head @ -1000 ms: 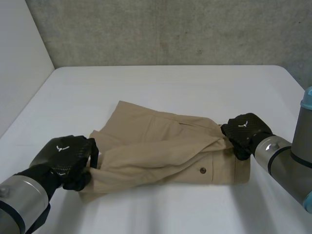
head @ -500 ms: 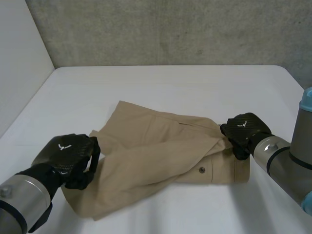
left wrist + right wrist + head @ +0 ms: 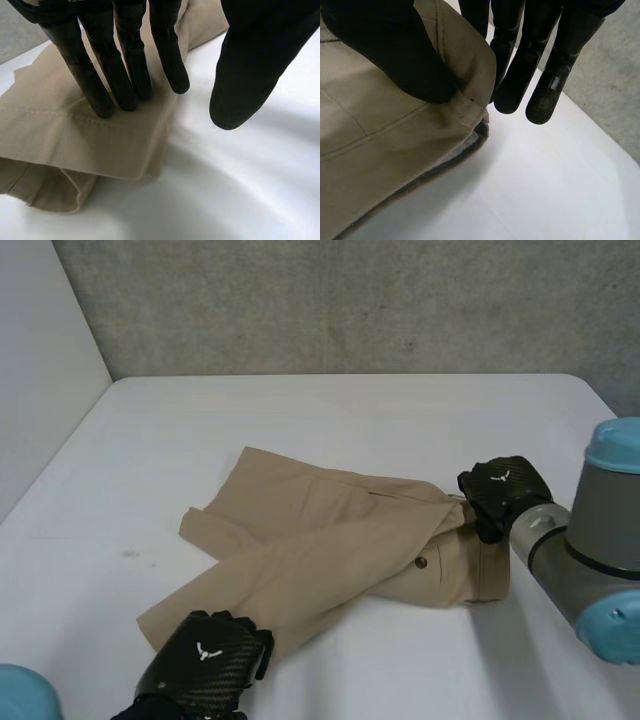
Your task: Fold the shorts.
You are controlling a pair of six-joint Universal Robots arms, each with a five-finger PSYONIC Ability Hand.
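Left hand (image 3: pixel 203 665) nearer now, fingers (image 3: pixel 127 75) flat on shorts (image 3: pixel 330 540)

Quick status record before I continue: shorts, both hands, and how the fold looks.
shorts: tan, lying on the white table, one layer lying skewed over the other
left hand: straight fingers pressing on a leg's hem corner, thumb apart over the table
right hand: thumb and fingers pinching the waistband edge
button: dark, showing near the waistband end
fold: not neat yet, edges do not line up
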